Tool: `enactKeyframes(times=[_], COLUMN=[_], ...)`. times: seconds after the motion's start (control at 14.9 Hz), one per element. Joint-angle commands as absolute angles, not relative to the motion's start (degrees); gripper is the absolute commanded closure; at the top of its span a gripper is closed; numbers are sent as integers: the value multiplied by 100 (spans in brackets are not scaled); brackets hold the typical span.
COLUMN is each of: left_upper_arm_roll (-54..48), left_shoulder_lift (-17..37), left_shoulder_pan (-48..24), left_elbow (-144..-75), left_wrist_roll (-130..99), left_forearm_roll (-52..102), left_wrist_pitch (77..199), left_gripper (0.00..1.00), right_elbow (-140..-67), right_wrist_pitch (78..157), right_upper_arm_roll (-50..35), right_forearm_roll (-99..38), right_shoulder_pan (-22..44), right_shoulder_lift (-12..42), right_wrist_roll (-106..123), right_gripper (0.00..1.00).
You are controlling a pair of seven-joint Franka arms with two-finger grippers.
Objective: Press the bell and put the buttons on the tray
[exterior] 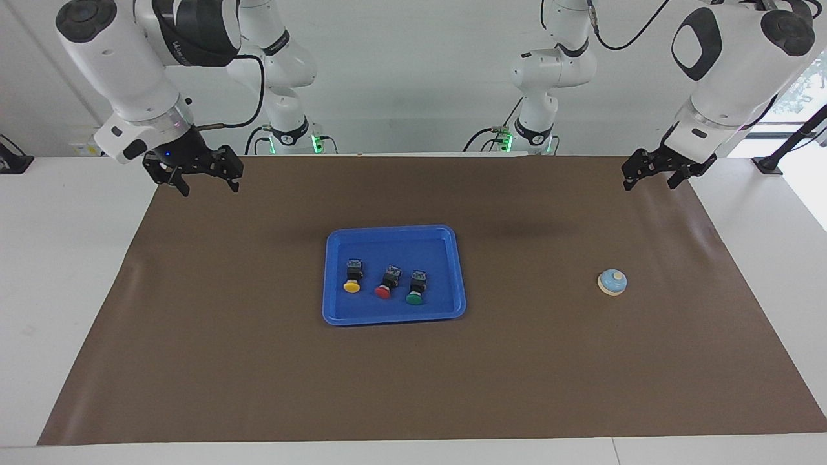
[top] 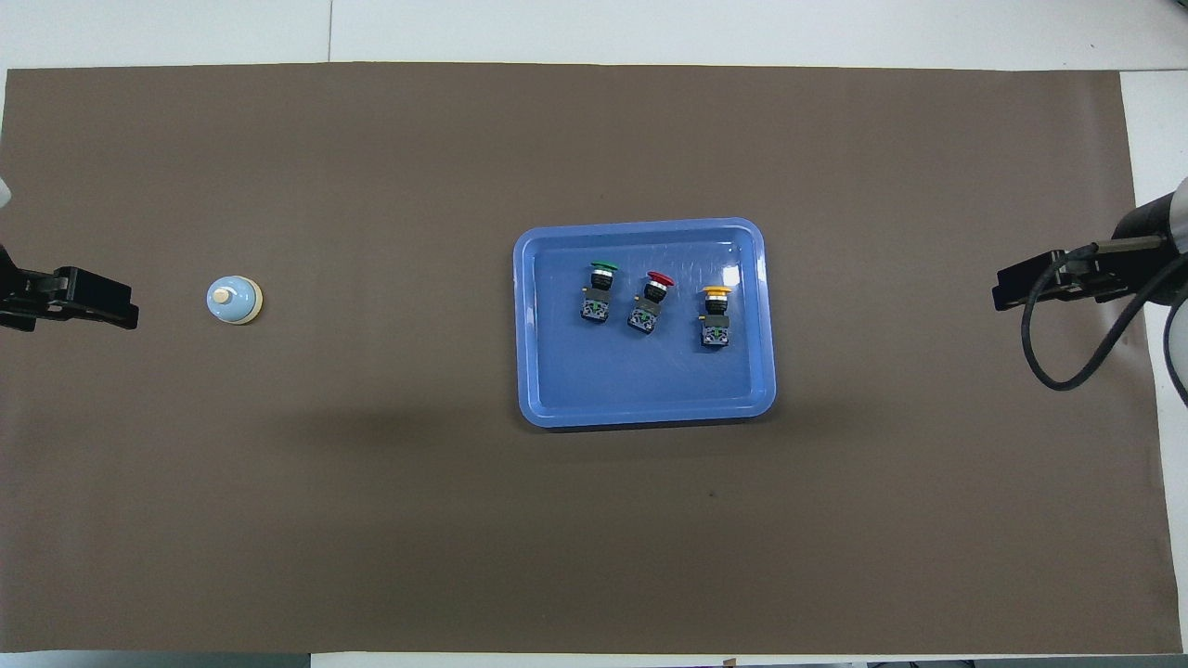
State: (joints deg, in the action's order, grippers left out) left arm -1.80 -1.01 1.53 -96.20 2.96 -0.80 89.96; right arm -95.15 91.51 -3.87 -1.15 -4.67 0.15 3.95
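Note:
The blue tray [exterior: 394, 230] lies on the middle of the brown mat, also in the overhead view [top: 640, 225]. On it lie the three buttons on their sides: yellow [exterior: 351, 283] [top: 715, 315], red [exterior: 386, 287] [top: 652, 301] and green [exterior: 415, 292] [top: 600, 289]. The light-blue bell [exterior: 612, 282] [top: 234, 300] stands alone on the mat toward the left arm's end. My left gripper [exterior: 649, 184] [top: 70, 299] is open and empty, raised over the mat's edge beside the bell. My right gripper [exterior: 210, 189] [top: 1030, 288] is open and empty, waiting over the mat's other end.
The brown mat [exterior: 258, 361] covers most of the white table [exterior: 64, 258]. The arm bases [exterior: 536, 129] stand at the table's edge nearest the robots.

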Motion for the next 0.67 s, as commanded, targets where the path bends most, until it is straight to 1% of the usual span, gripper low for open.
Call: enactKeyframes(times=[0.0,0.6], left_upper_arm_roll=[-158,-255], left_shoulder_lift=[-123,-132], left_shoulder_pan=[79,97], left_elbow=[-9413,-9369], left_wrist_roll=[211,228], left_forearm_roll=[-132,-141], left_wrist_pitch=[8719,8780], left_gripper=[0,0], right_elbow=[-9562,-9562], right_wrist_pitch=[9088,9088], right_upper_arm_roll=[-439,-439], right_forearm_roll=[-202,-202], right_shoulder_pan=[-545,-545], right_shoulder_lift=[-53,-53], right_wrist_roll=[378,378], right_gripper=[0,0])
